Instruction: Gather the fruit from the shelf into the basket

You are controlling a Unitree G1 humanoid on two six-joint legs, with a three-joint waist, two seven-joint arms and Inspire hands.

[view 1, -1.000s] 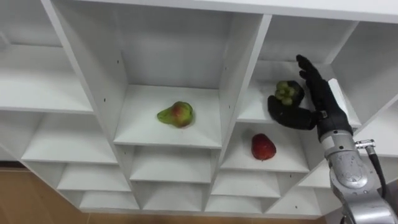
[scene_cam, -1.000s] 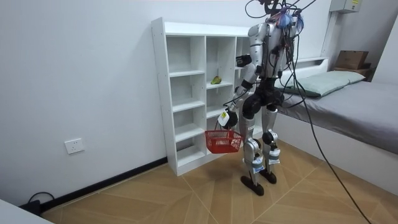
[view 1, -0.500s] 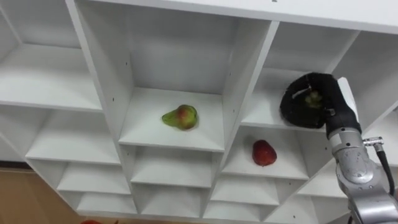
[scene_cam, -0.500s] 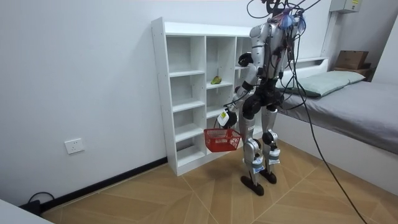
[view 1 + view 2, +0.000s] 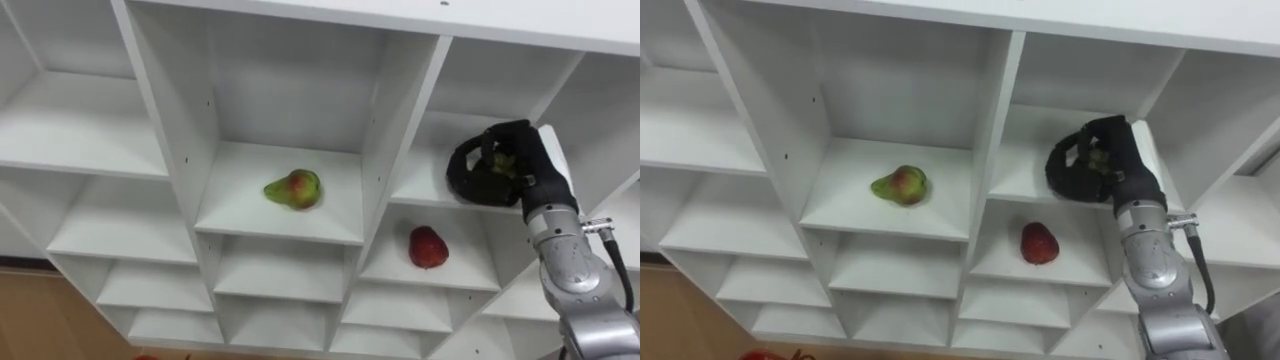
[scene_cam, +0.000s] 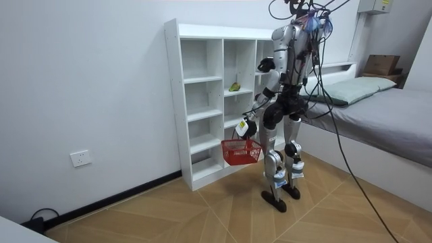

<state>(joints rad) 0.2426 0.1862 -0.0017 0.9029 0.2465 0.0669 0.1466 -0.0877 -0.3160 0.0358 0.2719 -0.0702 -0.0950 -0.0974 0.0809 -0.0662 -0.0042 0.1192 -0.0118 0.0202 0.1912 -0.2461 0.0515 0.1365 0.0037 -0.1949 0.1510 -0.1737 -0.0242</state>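
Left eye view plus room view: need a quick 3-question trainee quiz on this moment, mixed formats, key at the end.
1. True or false: the red fruit lies on the shelf directly below the one where the right hand is curled round a dark purple fruit with a green top.
2. The pear lies: A) beside the red fruit; B) in the column left of the right hand's; C) in the right hand.
3. In the room view, what hangs from the left hand?
Key: 1 true; 2 B; 3 the red basket.

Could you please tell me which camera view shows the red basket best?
The room view: the whole red basket hangs from the left hand beside the shelves. The eye views catch just a red sliver at their bottom edge.
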